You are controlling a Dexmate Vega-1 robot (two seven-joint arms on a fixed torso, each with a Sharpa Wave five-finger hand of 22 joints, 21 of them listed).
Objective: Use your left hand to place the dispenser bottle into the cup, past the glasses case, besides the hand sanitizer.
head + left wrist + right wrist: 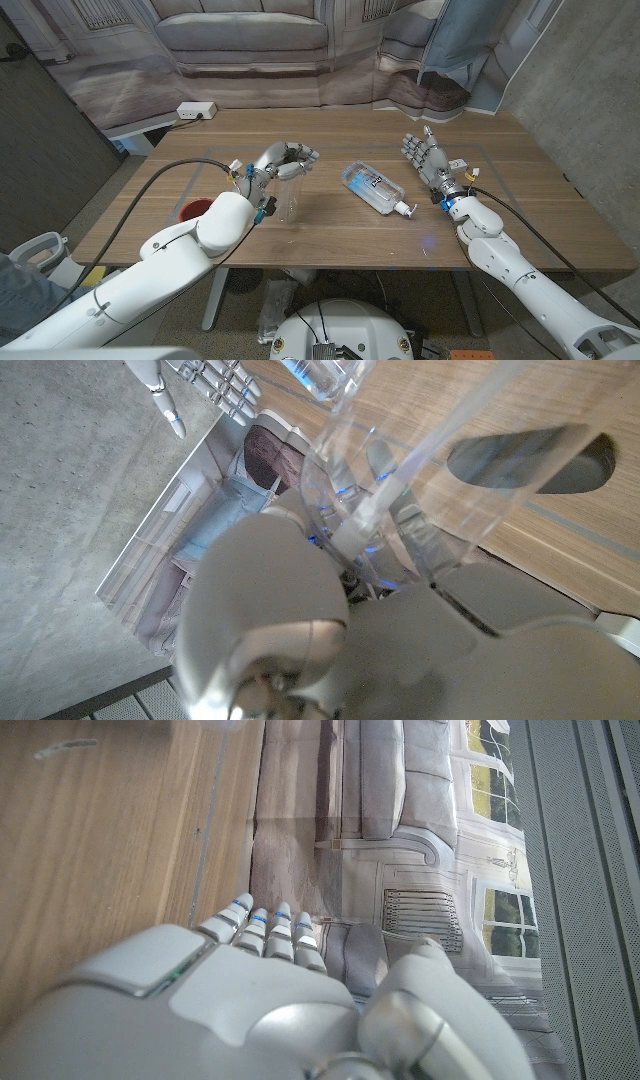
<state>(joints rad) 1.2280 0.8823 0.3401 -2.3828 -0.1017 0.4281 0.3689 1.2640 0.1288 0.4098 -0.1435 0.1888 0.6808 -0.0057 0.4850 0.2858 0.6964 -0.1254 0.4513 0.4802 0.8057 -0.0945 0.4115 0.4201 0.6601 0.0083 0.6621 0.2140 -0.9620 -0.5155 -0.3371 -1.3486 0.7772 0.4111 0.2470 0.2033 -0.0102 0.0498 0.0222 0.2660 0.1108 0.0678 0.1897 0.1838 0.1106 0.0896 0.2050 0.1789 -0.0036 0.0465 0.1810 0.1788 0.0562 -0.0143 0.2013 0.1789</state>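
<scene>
1. Left hand [283, 160], nearer the table's left edge, has its fingers clamped on a clear cup [288, 200] with a pump tube inside.
2. Hand sanitizer [374, 188] lies mid-table, long axis diagonal.
3. Right hand [428, 157] waits, fingers apart.

**Where my three cameras sit**

My head camera looks steeply down over both arms at the bench [330, 240], with a sofa backdrop [245, 35] beyond its far edge. My left wrist camera sits very close behind the left hand [300, 610], its picture turned, and catches the right hand [205, 380] across the bench, as the head view does. My right wrist camera looks along the right hand's fingers [262, 932] toward the same backdrop.
</scene>
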